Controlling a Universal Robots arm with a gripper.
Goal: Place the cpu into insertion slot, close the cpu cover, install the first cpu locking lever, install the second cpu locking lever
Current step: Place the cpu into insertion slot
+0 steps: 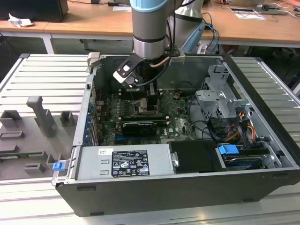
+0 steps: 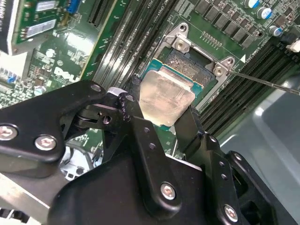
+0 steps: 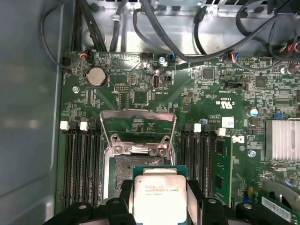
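Note:
My gripper [image 2: 161,118] [image 3: 159,202] is shut on the cpu [image 2: 166,96] [image 3: 157,197], a pale silver square on a green carrier held by two opposite edges between the black fingers [image 2: 136,115]. The chip hangs low over one side of the insertion slot [image 2: 187,61] [image 3: 121,172], whose dark centre still shows beside it; whether they touch I cannot tell. The cpu cover [image 3: 138,112] stands swung open past the socket. A thin metal lever rod [image 2: 267,82] sticks out beside the socket. In the exterior view the gripper [image 1: 147,101] reaches down into the open computer case.
Long black memory slots [image 3: 79,164] [image 3: 199,159] flank the socket on both sides. A black card [image 1: 138,126], the grey power supply [image 1: 122,161] and a drive cage [image 1: 218,101] crowd the case. Black cables [image 3: 164,28] run along the case wall.

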